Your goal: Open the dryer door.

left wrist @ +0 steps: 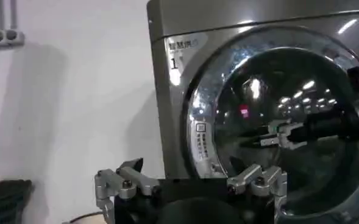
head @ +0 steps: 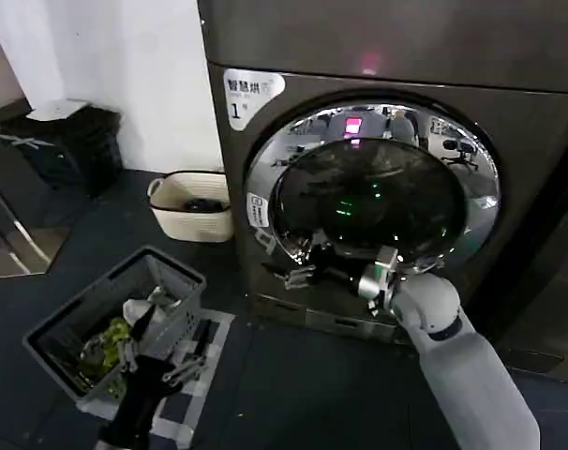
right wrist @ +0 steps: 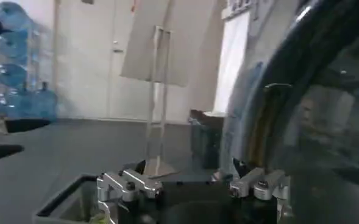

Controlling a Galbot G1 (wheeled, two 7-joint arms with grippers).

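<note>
The dark grey dryer (head: 537, 122) fills the upper right of the head view, with a white sticker (head: 251, 92) marked "1". Its round dryer door (head: 373, 202) has a wide chrome rim around dark glass and looks flat against the front. My right gripper (head: 289, 265) is open at the door's lower left rim, fingers spread across the rim's edge. From the left wrist, the door (left wrist: 277, 122) and that right gripper (left wrist: 267, 135) appear ahead. The right wrist view has the open gripper (right wrist: 190, 165) beside the door's edge (right wrist: 270, 128). My left gripper (head: 171, 333) (left wrist: 194, 169) hangs open and empty by the grey crate's right edge.
A grey crate (head: 115, 314) of laundry sits on a checkered mat at the lower left. A cream basket (head: 190, 206) stands against the dryer's left side and a black bin (head: 64, 145) by the wall. Blue water bottles (right wrist: 14, 61) stand across the dark floor.
</note>
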